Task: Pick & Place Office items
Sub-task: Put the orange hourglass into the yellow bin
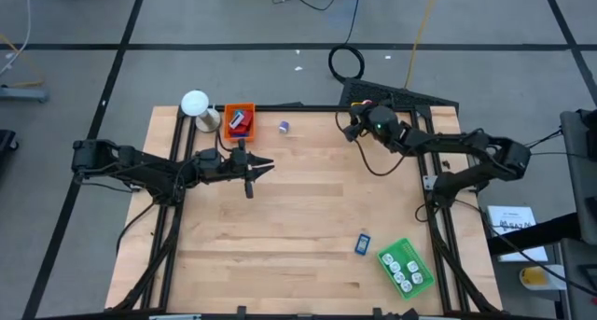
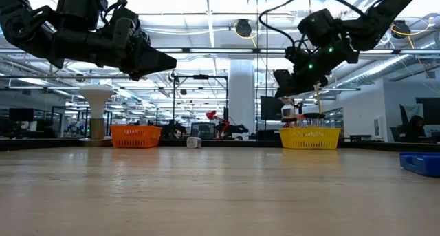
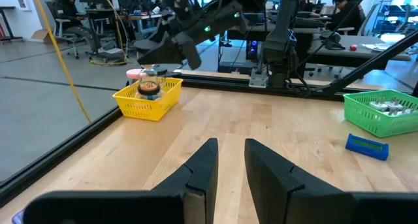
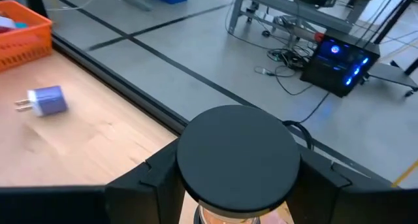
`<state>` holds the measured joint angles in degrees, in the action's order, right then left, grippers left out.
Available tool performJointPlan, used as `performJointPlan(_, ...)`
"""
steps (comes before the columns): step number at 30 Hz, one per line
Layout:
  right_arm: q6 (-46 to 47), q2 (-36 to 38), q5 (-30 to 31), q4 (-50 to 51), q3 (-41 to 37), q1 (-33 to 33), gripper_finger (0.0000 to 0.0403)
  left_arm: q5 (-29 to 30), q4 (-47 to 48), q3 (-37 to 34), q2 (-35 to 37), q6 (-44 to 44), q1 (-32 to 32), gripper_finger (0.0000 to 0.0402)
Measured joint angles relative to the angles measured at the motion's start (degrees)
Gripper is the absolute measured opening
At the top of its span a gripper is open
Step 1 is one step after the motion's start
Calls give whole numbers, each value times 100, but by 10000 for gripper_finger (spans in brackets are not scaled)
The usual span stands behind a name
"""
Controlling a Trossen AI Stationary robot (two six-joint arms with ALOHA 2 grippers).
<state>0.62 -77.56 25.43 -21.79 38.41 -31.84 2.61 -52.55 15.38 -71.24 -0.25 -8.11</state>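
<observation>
Two items left loose: purple plug beside the orange tray, blue rectangle near the green tray; right gripper clamps black disc; left gripper narrow, empty.

Grey floor with dark lines, lit ceiling, desks

My tabletop is pale wood with a fine grain and a smooth, faintly satiny finish, framed by matt black metal rails. The black disc in my right pincer looks like matt plastic. The yellow, orange and green trays are glossy latticed plastic. My left pincer's fingers are dull black plastic.
</observation>
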Motion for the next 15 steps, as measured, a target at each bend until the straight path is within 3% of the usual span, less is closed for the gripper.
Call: performJointPlan(15,15,-532,-2,-55,0,-347,195,0,-2,0,0,0,1,76)
